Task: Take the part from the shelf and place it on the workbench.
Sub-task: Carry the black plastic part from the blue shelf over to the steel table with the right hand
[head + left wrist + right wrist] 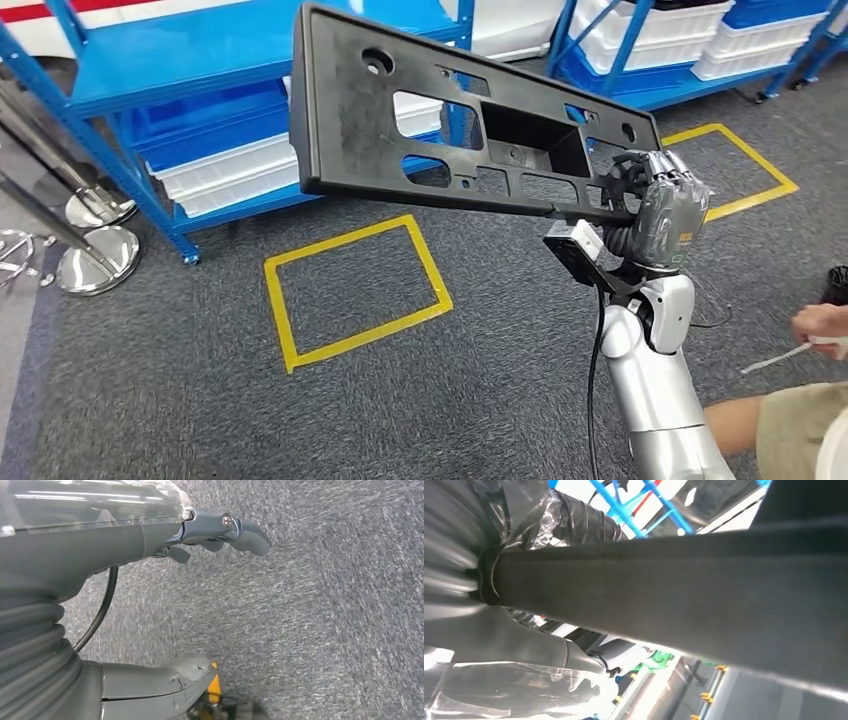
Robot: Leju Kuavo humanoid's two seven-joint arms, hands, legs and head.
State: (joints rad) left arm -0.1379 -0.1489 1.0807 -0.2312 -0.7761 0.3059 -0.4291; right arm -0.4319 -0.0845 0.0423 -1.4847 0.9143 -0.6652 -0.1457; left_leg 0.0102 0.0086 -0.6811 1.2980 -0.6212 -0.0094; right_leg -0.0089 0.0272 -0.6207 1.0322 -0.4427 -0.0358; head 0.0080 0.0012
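Note:
The part is a long black plastic panel with several cut-outs. It hangs in the air above the grey carpet, tilted, in front of the blue shelf. My right hand grips its right end, fingers wrapped over the lower edge. In the right wrist view the part crosses the picture as a dark bar held in the right hand. My left hand hangs over the carpet with its fingers and thumb apart, holding nothing.
White bins sit on the blue shelf's lower level, and a second blue rack with white bins stands at the back right. Yellow tape squares mark the carpet. Chrome stanchion bases stand at left. A person crouches at lower right.

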